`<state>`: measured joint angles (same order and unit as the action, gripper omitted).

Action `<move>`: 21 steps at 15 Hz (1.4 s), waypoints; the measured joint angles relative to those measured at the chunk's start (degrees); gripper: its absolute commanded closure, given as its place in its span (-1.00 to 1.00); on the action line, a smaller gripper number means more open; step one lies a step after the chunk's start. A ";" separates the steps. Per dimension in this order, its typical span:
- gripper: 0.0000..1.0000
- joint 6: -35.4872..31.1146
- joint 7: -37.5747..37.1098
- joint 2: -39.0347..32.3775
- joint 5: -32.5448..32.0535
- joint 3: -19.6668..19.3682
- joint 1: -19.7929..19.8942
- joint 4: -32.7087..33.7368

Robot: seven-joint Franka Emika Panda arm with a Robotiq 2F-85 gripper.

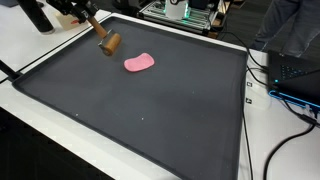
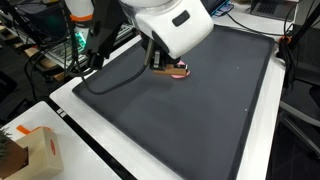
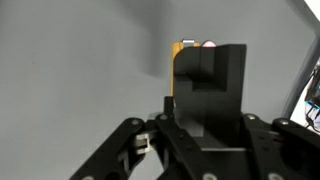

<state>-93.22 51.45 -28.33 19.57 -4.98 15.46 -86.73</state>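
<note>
Hanging over a far corner of the black mat (image 1: 150,120), the gripper (image 1: 80,15) is seen clenched on the thin handle of a wooden tool (image 1: 108,40) in an exterior view. The tool is held tilted, its handle running up into the claw and its brown cylindrical head lowered towards the mat. Whether the head touches the mat cannot be told.

Just beside the head, further in from the mat's edge, a pink object (image 1: 139,63) is laid flat on the mat, apart from the tool by a small gap. In an exterior view taken from behind the arm, the pink object (image 2: 180,72) is partly hidden under the white wrist housing (image 2: 172,25), and only its edge is shown below the gripper.

In the wrist view, most of the middle is filled by the dark body of the gripper. A yellow-brown part of the tool (image 3: 177,50) and a sliver of pink are glimpsed past its upper edge, against the grey mat.

The mat is spread over a white table (image 1: 30,115). Cables (image 1: 290,130) are trailed along the table beside the mat, and a cardboard box (image 2: 35,150) is set near one corner, well apart from the gripper.
</note>
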 measured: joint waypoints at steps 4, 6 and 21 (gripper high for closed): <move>0.53 0.91 -1.64 -1.20 -0.01 0.81 -0.01 1.53; 0.53 1.00 -2.73 -1.49 -0.09 1.29 -0.04 2.00; 0.53 0.64 -14.10 3.87 -8.76 3.58 -6.55 1.14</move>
<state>-92.57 37.36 -24.46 10.82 -1.40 8.90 -85.59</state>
